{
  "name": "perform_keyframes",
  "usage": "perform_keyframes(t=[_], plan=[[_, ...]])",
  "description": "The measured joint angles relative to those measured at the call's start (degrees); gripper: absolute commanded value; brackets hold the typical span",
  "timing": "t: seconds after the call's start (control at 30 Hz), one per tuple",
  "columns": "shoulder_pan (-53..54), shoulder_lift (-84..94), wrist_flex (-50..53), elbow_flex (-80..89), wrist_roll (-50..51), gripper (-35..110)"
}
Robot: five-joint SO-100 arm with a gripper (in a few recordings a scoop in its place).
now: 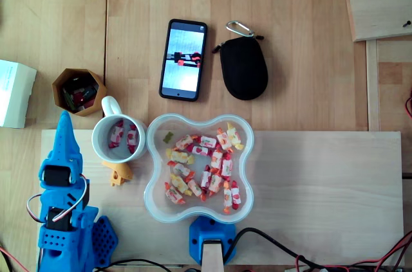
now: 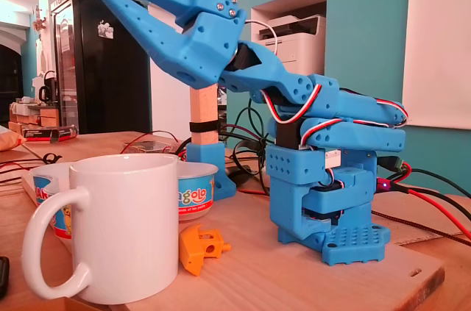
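The white mug [image 1: 96, 139] stands on the table [image 1: 322, 182], just right of the end effector [image 1: 65, 117] in the overhead view. The brown hexagonal cup [image 1: 57, 89] sits just beyond its tip. The end effector's long axis points up the picture, toward the hexagonal cup's left side. In the fixed view it hangs higher than the mug's rim, its fingers meeting at the tip with nothing between them.

Counted:
- one mug, with two wrapped candies [image 1: 116, 134] inside
- one hexagonal cup
- one orange part [image 1: 119, 174]
- one bowl [image 1: 149, 156] of roughly twenty candies
- one phone [image 1: 183, 60]
- one black pouch [image 1: 243, 69]
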Motion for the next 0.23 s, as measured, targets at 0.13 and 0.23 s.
perform_keyframes(t=[0.13,0.23], plan=[[0.00,0.00,0.00,0.00,-4.92,-2],[0.00,0.00,0.00,0.00,-6.86,-2]])
